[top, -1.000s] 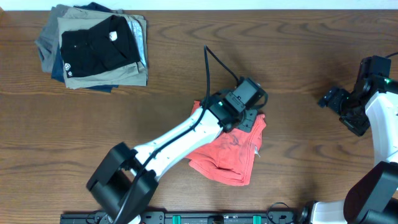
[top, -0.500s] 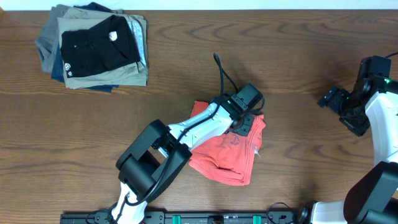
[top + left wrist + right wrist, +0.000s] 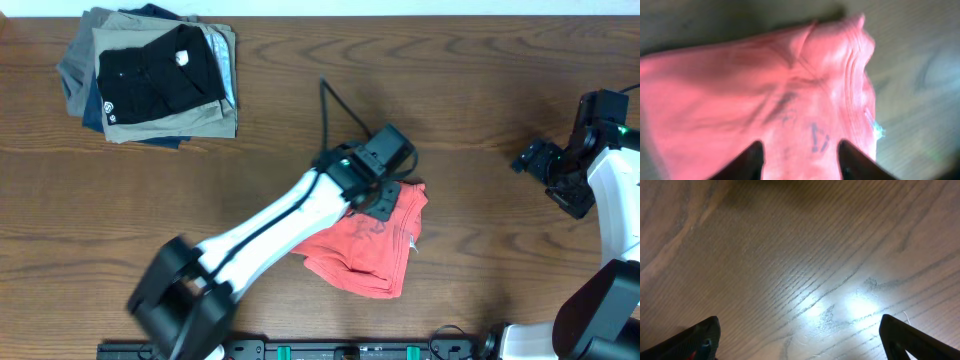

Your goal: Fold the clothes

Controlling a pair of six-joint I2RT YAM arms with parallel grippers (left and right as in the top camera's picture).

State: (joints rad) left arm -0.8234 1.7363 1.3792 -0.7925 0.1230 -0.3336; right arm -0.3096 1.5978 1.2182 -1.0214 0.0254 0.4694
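Nearest to me, a black rail (image 3: 300,350) runs along the near edge of the brown, grained wooden table (image 3: 300,100). Just beyond it, around the middle of the table, lies the T-shirt (image 3: 365,245), a coral-red, rumpled, partly folded bundle flat on the wood. Its layered edges face me, and its one sharp corner points away and to my right. My left arm crosses its left part, so I cannot tell its long axis for sure; what shows runs roughly near to far, leaning a little to the right. Faint dark lettering shows on the cloth, and a small pale label sticks out at its right edge. My left gripper (image 3: 385,198) hangs over the far part of the shirt. In the wrist view its fingers (image 3: 752,157) stand apart with the red cloth spread beneath them and nothing pinched between them. My right gripper (image 3: 545,160) is well apart from the shirt, over bare wood at the right side, with its jaws spread wide and holding nothing. Farthest off, at the far left corner, sits a stack of folded clothes (image 3: 150,80): a black one with a white tag on top, with khaki, grey and blue ones under it.
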